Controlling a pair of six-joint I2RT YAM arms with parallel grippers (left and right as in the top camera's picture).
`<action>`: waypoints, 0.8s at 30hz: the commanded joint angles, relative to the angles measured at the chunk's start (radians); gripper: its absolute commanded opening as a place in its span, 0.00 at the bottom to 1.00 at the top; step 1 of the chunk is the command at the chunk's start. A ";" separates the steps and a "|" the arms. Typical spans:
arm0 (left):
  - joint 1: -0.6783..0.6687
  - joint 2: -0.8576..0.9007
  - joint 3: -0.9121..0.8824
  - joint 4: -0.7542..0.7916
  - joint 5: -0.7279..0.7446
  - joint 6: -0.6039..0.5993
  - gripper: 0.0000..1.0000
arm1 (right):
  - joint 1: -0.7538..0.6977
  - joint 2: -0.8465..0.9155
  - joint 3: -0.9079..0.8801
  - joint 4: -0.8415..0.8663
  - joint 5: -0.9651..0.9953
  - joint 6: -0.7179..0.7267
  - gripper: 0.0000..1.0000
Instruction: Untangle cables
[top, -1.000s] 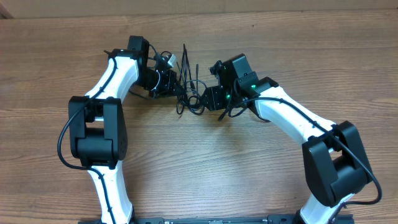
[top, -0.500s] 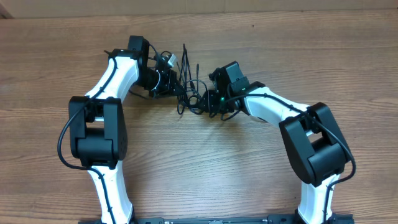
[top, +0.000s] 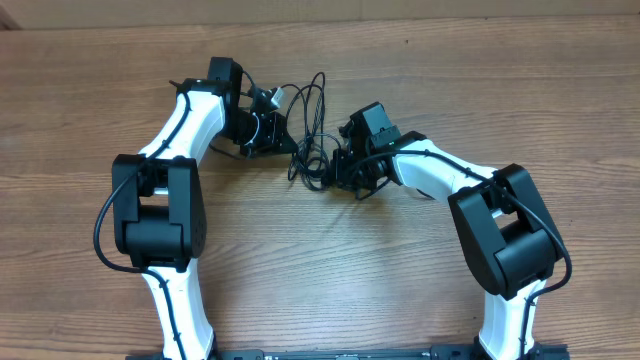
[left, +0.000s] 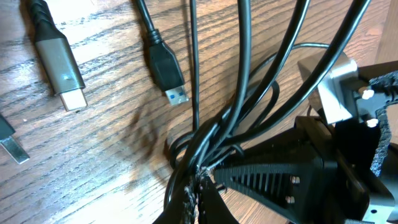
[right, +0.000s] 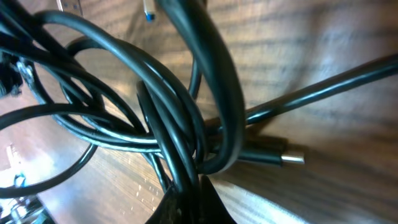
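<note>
Both pincers closed: left gripper (top: 279, 132) clamped on cables (top: 309, 162); right gripper (top: 339, 170) pinched same tangle from opposite side. Loops lay on table (top: 330, 270) between them.

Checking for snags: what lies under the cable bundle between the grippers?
Bare wooden table shows beneath the cables. Left gripper and right gripper cover the strands they pinch.

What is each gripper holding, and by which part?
Both hold the cables mid-cord: the left gripper pinches bunched strands, the right gripper strands of the same tangle.
</note>
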 joint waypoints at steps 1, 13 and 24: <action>0.007 -0.001 -0.002 -0.004 -0.011 -0.002 0.04 | 0.002 0.009 -0.004 -0.016 -0.056 0.011 0.04; 0.019 -0.055 0.179 -0.399 0.023 0.342 0.05 | 0.001 0.009 -0.004 -0.012 -0.034 -0.001 0.04; -0.117 -0.056 0.144 -0.432 -0.366 0.069 0.27 | 0.001 0.009 -0.004 0.004 -0.024 -0.001 0.04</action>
